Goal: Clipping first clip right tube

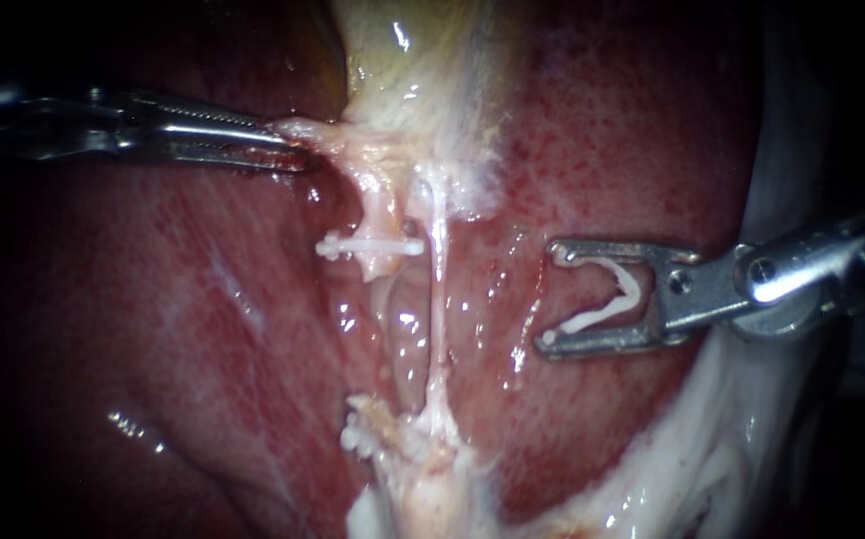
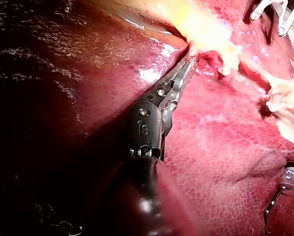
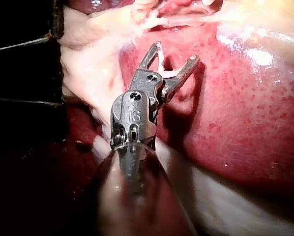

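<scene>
Near the right tube [image 1: 439, 299], right instrument [image 1: 553, 295] level, clip [image 1: 614, 295] in its grasp.

The right tube [image 1: 439, 299] is a thin, pale, glistening strand drawn taut and nearly upright over the red liver [image 1: 632, 130], running from whitish tissue above down to a frayed pale clump below. The clip [image 1: 612, 297] is white, V-shaped and open, seated in the right instrument [image 1: 553, 296]. Its mouth faces the tube, near it but apart.
</scene>
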`<move>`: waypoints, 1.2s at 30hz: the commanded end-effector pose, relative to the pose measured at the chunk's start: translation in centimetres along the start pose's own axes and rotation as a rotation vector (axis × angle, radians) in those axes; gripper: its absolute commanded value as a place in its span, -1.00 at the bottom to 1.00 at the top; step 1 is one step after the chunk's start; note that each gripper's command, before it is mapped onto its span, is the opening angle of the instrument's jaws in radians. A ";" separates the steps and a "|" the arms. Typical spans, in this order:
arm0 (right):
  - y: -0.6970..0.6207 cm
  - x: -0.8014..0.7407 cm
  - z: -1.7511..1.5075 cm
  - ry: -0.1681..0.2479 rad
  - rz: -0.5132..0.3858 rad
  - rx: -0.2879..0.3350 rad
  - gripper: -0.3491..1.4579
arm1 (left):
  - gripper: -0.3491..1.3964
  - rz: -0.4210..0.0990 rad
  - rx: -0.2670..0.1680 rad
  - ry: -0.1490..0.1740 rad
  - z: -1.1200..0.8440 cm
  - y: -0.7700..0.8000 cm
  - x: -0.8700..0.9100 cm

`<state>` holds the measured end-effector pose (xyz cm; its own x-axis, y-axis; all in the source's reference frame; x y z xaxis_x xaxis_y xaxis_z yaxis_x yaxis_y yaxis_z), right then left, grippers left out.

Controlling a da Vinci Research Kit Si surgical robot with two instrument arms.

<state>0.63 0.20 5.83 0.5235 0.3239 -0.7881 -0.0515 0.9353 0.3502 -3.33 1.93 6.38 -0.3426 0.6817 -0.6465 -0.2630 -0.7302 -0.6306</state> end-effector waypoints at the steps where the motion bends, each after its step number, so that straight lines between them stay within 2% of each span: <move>1: 0.00 0.00 0.00 -0.001 0.000 -0.001 -0.06 | -1.00 -0.002 -0.002 0.000 -0.04 0.00 0.03; 3: 0.00 0.00 0.00 0.000 -0.006 -0.001 -0.06 | -1.00 -0.006 -0.007 -0.001 -0.15 0.01 0.10; 6: 0.00 0.00 0.01 0.000 -0.005 0.002 -0.06 | -1.00 -0.020 0.009 -0.001 -0.38 0.02 0.25; 9: 0.01 0.01 0.02 0.001 -0.011 0.004 -0.06 | -1.00 -0.007 0.026 0.018 -0.61 0.05 0.38; 12: 0.00 0.02 0.03 0.002 -0.016 0.019 -0.06 | -1.00 -0.001 0.032 0.025 -0.72 0.08 0.44; 22: -0.15 0.28 0.29 0.062 -0.031 0.091 -0.06 | -1.00 0.005 0.036 0.025 -0.69 0.11 0.44; 24: -0.17 0.30 0.37 0.069 -0.008 0.105 -0.06 | -1.00 0.005 0.036 0.025 -0.69 0.11 0.44; 28: -0.21 0.25 0.57 0.078 0.041 0.128 -0.06 | -1.00 0.005 0.037 0.025 -0.68 0.11 0.44; 32: -0.24 0.13 0.80 0.087 0.098 0.161 -0.06 | -1.00 0.005 0.037 0.025 -0.68 0.12 0.45; 36: -0.23 0.03 0.99 0.114 0.156 0.194 -0.06 | -1.00 0.005 0.037 0.025 -0.68 0.12 0.45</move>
<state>1.52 -0.15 6.25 0.4169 0.4987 -0.7599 0.0472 0.8230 0.5661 -2.90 2.18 5.72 -0.3211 0.6786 -0.6606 -0.2946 -0.7345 -0.6114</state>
